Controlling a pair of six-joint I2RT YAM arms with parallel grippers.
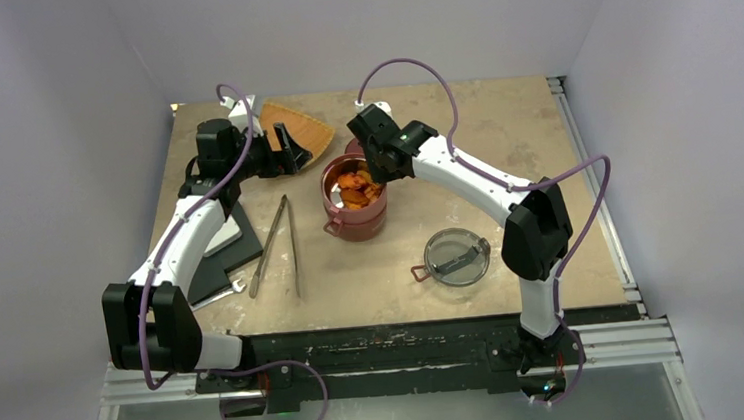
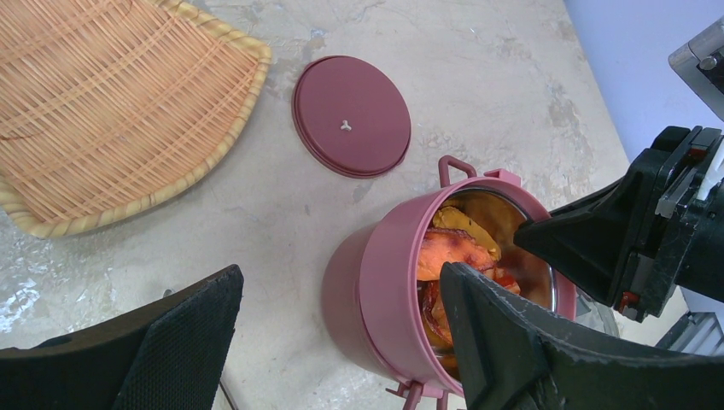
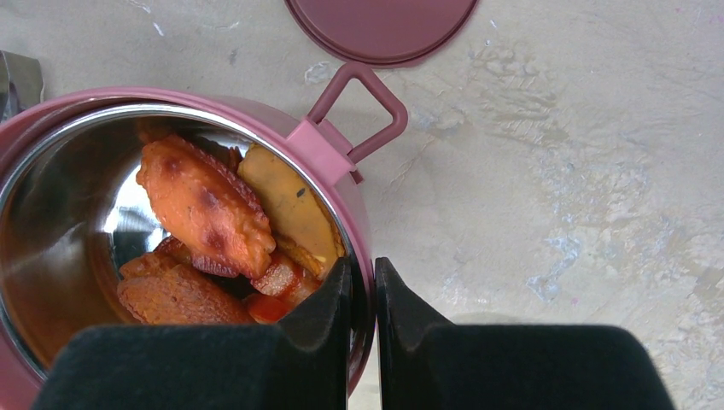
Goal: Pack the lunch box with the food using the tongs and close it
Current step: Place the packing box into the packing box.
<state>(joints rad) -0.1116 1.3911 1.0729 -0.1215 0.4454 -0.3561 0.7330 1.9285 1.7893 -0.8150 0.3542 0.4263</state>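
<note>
Right gripper (image 3: 363,275) tight on the lunch box (image 1: 357,223) rim, wrist down; left gripper (image 2: 340,273) wide apart.

The tongs (image 1: 269,243) lie left of the lunch box (image 1: 357,221); food (image 1: 356,183) inside.

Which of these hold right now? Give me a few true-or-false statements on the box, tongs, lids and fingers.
1. The right fingers pinch the box rim, one inside and one outside. True.
2. The left fingers hold the tongs. False: the tongs lie on the table, and the left fingers are open and empty.
3. The top bowl has food in it. True.
4. The clear lid is on the box. False: it lies on the table to the box's right.
5. A red lid lies on the table beside the tray. True.
</note>
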